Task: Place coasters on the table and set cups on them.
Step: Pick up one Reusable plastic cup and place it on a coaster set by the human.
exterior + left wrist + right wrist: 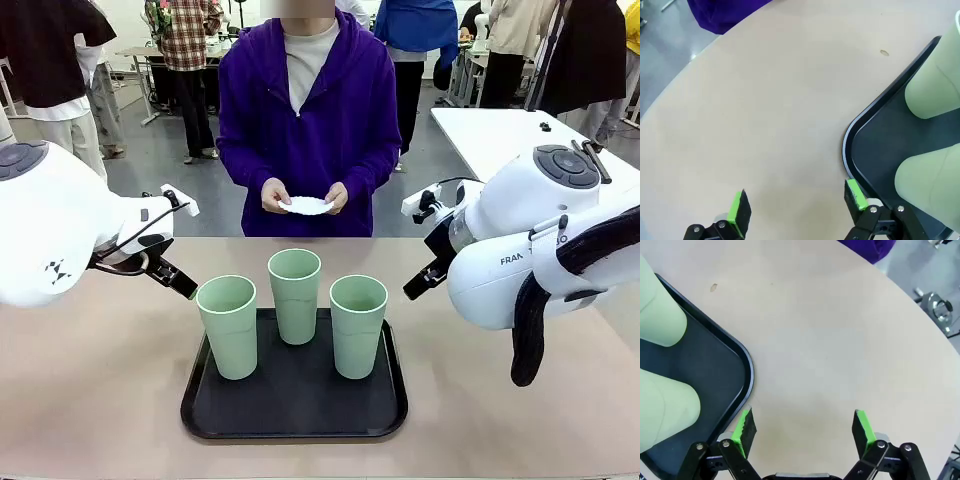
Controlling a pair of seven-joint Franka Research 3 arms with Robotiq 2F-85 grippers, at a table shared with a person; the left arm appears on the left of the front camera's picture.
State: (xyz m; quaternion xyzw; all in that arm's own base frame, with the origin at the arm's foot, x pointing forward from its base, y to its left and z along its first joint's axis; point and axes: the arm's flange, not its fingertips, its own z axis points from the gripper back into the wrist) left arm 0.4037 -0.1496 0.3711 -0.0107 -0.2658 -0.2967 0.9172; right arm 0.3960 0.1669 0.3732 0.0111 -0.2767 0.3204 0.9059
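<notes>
Three tall tapered cups [295,295], pale mint-green smooth plastic, handleless, are stood upright on black rounded-corner tray [295,410] with raised glossy rim. Tray is laid on matte beige worktop [100,380]. Thin white paper coasters [307,206] with scalloped edge are held in person's hands [275,195] at far side, off worktop; count cannot be told. Left fingers [856,194], black with ridged green pads, are spread wide apart, nothing gripped, one pad near tray rim. Right fingers [863,425] are likewise spread apart, empty, over bare worktop beside tray corner.
</notes>
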